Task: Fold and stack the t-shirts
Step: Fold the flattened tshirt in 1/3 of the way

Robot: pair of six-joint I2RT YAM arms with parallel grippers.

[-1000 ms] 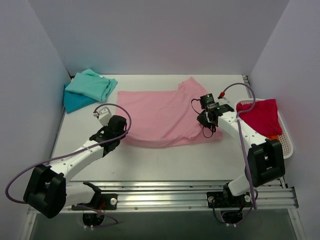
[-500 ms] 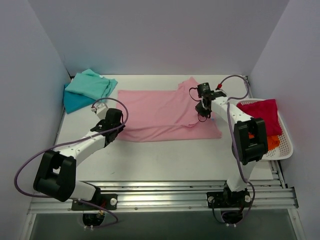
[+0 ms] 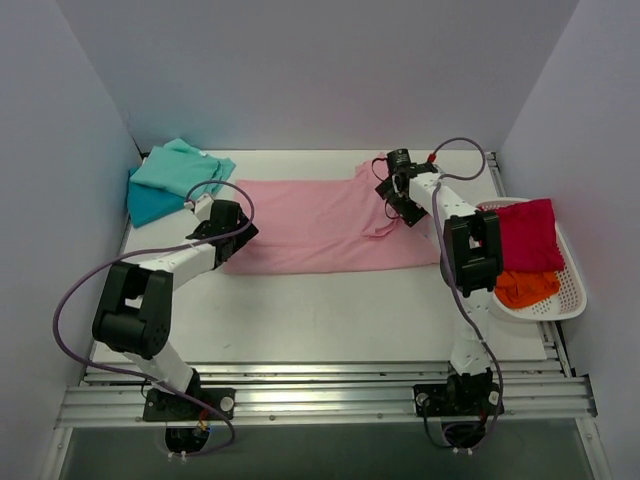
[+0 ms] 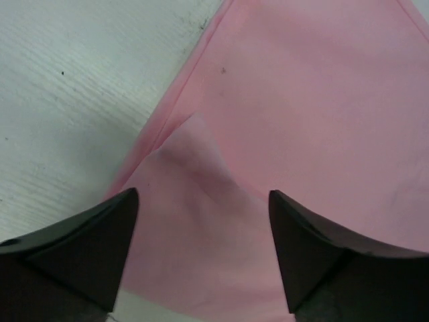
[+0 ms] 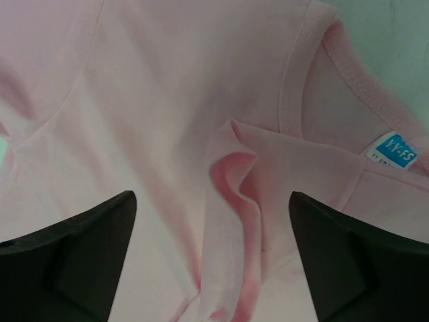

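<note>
Pink t-shirt [image 3: 310,225], white table [image 3: 330,310], lilac walls [image 3: 320,70]

Pink shirt [image 3: 310,225]: its near edge now lies farther back, so the cloth shows as a narrower band than a second ago.
Left gripper [image 3: 236,230]: it has gone from the near left corner to the left edge farther back. Its jaws were closed before and now stand apart over the cloth.
Right gripper [image 3: 398,195]: it has moved from the near right hem up to the collar. Its jaws are now apart, and a bunched fold seems to lie loose beneath them.
Orange shirt [image 3: 527,287]: it is now uncovered in the basket [image 3: 572,292], because the right arm [image 3: 470,250] no longer crosses it.
</note>
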